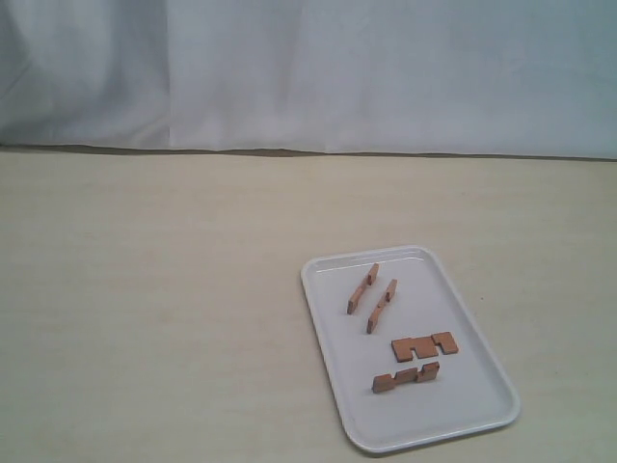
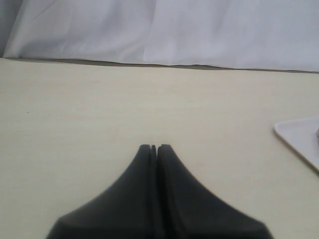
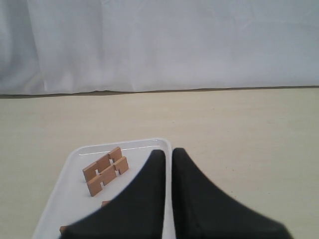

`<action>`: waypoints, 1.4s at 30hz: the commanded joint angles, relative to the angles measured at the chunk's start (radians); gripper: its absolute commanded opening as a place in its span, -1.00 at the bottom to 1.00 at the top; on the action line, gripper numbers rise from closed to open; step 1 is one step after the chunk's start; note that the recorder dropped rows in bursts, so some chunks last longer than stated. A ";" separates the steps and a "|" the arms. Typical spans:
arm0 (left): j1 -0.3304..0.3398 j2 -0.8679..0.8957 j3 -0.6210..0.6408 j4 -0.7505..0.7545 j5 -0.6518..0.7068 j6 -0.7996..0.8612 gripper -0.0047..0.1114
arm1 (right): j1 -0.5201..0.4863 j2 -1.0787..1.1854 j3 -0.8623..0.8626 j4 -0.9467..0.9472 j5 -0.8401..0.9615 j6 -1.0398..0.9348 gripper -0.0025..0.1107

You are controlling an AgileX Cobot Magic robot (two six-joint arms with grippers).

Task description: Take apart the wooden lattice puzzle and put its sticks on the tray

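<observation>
Four separate sticks (image 1: 363,288) lie on the tray (image 1: 463,299), with bare counter (image 1: 145,309) all around it. Only the wrist views show the arms: the left end effector (image 2: 154,147), closed and empty, is over open counter near a tray corner; the right end effector (image 3: 168,152), closed and empty, is above the tray's rim.

A pale beige, faintly grained surface (image 1: 145,318) lies under soft, even light. Behind the surface's far edge hangs a creased white cloth (image 1: 308,68), with a thin dark seam (image 1: 241,150) where they meet.
</observation>
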 commanded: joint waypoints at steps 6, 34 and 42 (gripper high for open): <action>0.001 -0.002 0.003 0.002 -0.002 -0.009 -0.92 | 0.001 -0.004 0.002 -0.008 0.001 -0.008 -0.88; 0.120 -0.002 0.003 0.002 0.003 -0.009 -0.92 | 0.001 -0.004 0.002 -0.008 0.001 -0.008 -0.88; 0.120 -0.002 0.003 0.000 0.003 -0.009 -0.92 | 0.001 -0.004 0.002 -0.008 0.001 -0.008 -0.88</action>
